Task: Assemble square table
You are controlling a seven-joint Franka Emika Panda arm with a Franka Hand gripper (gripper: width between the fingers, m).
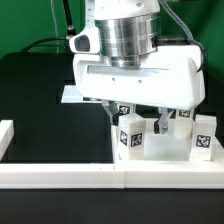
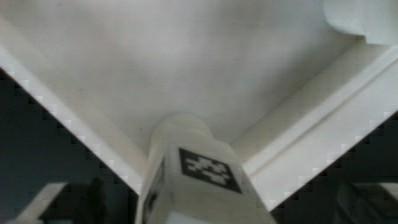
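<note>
Arm is low over the square table top (image 1: pixel 165 140), which sits on the black bench (image 1: pixel 35 95) against the long white border bar (image 1: pixel 110 175). Legs (image 1: pixel 131 135) are standing up from it, tags facing the exterior camera. Pincer (image 1: pixel 128 110) is open under the wrist housing. The wrist view shows one tagged leg (image 2: pixel 199 170) centred between the fingers (image 2: pixel 45 205), top's underside behind it, but the jaws are not clamped on it, just straddling it.

My read: leg insertion/tightening step. To do it well, keep the leg's axis square to the socket, grip centred, twist without side load, and don't bump neighbouring legs.
</note>
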